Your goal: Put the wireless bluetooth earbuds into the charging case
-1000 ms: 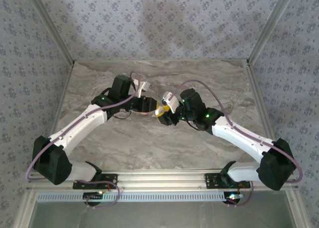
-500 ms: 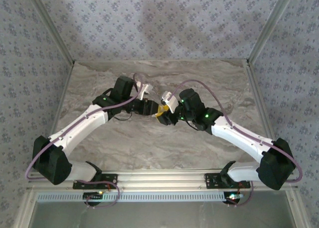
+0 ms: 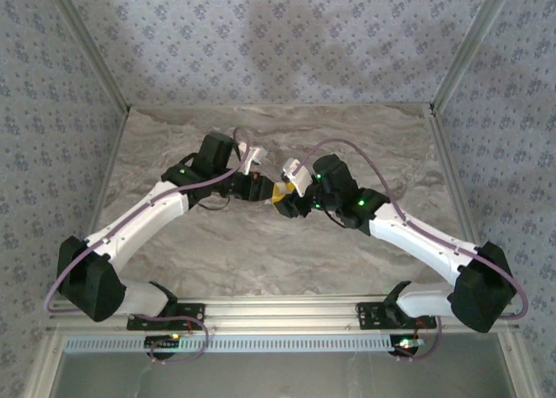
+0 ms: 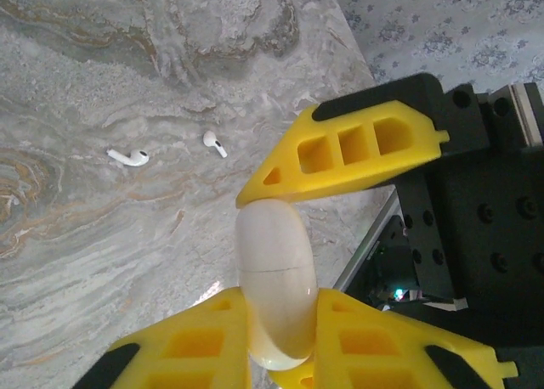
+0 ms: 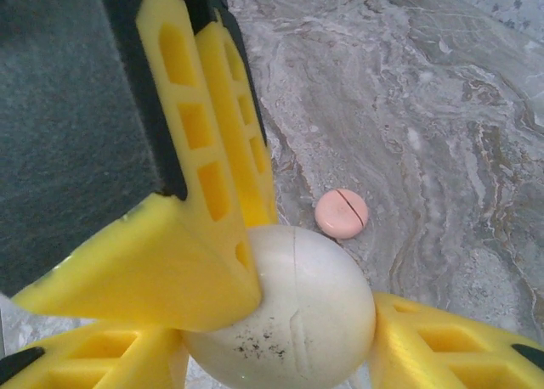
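The charging case is a white egg-shaped shell w/ its lid shut. A thin seam runs across it and no gap shows, so whatever is inside can't be seen. It's held up above the counter, btwn the two pincers, which meet around mid-counter in the top view.

The left pincer is clamped on the case's lower end as its own wrist view shows it, one yellow finger on each side, pressed to the shell. The right pincer has its fingers spread apart w/ the case btwn them. In the left wrist view one of its fingertips touches the case's opposite end. Whether that pincer truly grips or just rests against the shell can't be told. The right wrist view shows dark specks on the shell near the seam.

The earbuds are both outside the case, lying flat on the counter well apart from it. The second one lies near the first, not touching it. Both are white w/ short stems.

A small pink disc w/ a dark slit across it lies on the counter, beyond the case in the right wrist view.
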{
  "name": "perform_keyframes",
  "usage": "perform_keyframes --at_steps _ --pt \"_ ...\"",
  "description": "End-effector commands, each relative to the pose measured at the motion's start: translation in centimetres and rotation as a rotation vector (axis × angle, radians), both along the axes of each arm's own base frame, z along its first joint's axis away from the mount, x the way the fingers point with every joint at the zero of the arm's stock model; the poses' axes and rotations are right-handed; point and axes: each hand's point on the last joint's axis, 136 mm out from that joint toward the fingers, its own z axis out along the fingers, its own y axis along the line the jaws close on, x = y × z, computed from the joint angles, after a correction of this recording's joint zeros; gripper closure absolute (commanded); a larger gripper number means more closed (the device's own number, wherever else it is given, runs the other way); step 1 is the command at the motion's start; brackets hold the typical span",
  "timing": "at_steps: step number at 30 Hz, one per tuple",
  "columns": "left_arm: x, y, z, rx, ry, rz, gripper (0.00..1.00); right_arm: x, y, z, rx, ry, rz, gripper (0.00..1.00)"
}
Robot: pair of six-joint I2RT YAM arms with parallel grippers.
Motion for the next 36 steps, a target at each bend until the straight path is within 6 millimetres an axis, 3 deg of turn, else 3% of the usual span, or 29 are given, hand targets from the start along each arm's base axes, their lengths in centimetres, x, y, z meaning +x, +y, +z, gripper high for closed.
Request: perform_keyframes --at_steps 1,9,14,24,29,36 --pt "-0.3 -0.1 1.0 -0.001 -0.056 -0.031 0.86 0.3 0.0 2.3 0.054 -0.089 -0.017 0.41" --pt "0.0 0.4 1.8 -0.045 -0.29 -0.059 0.93 -0.8 -1.2 4.3 0.143 -0.14 0.003 0.33" --pt "-0.5 0.1 2.3 -0.121 -0.391 -0.097 0.93 -2.1 -2.2 5.6 0.243 -0.074 0.085 0.32" --pt "-3.7 -0.6 4.1 -0.311 -0.567 -0.258 0.93 -3.7 -3.8 6.9 0.35 0.145 0.275 0.36" --pt "-5.5 -0.6 5.3 -0.368 -0.652 -0.318 0.92 -4.0 -3.6 7.5 0.365 0.206 0.354 0.39" --pt "-6.4 -0.5 6.3 -0.398 -0.715 -0.342 0.92 -4.7 -2.9 8.8 0.39 0.228 0.47 0.41"
